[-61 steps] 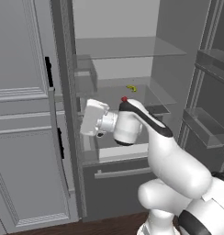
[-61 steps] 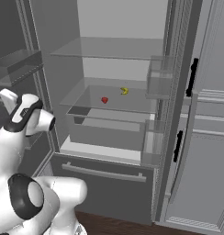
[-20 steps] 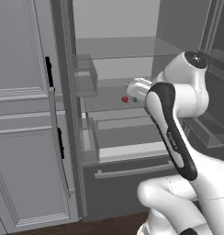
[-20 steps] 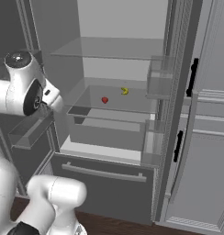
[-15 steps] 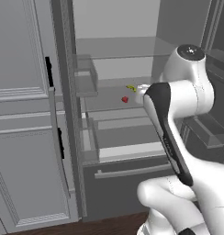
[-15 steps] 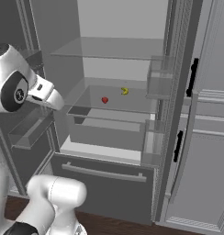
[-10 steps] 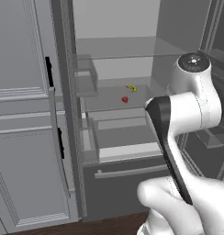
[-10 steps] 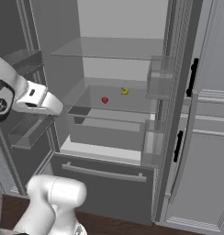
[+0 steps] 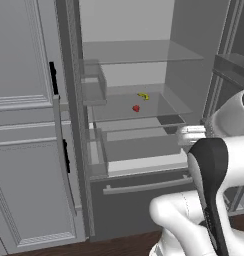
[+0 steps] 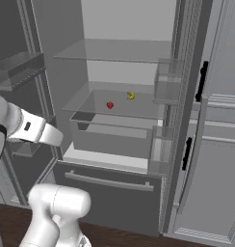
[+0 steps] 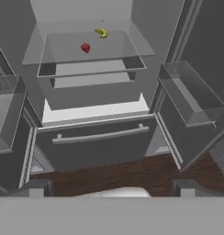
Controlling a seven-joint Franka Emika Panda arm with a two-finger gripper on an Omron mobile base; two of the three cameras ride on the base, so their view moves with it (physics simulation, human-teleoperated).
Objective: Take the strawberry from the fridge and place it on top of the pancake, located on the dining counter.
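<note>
The fridge [image 9: 144, 165] stands open, both doors swung wide, with its pale shelved interior facing the robot. The strawberry [image 9: 136, 108] sits on the middle glass shelf [image 9: 164, 107], a tiny red berry lying well ahead of the gripper [image 11: 109, 186]. In the hand view the strawberry [image 11: 86, 47] appears near the top, left of centre, far from the two dark fingertips [image 11: 36, 186] at the bottom edge. Those fingertips stand wide apart with nothing between them, so the gripper is fully spread and empty. It points toward the fridge from well back, over the dark wooden floor [image 11: 123, 172] in front of the bottom drawer [image 11: 98, 140].

A small yellow curved item [image 9: 143, 96] lies on the same shelf, just behind the strawberry and slightly to its right, apart from it. From the right base view the strawberry [image 10: 110, 104] rests near the middle of the shelf, with the yellow item [image 10: 131, 95] farther back. Clear door bins [image 11: 192, 94] hang on the open doors to either side of the gripper's line of sight.
</note>
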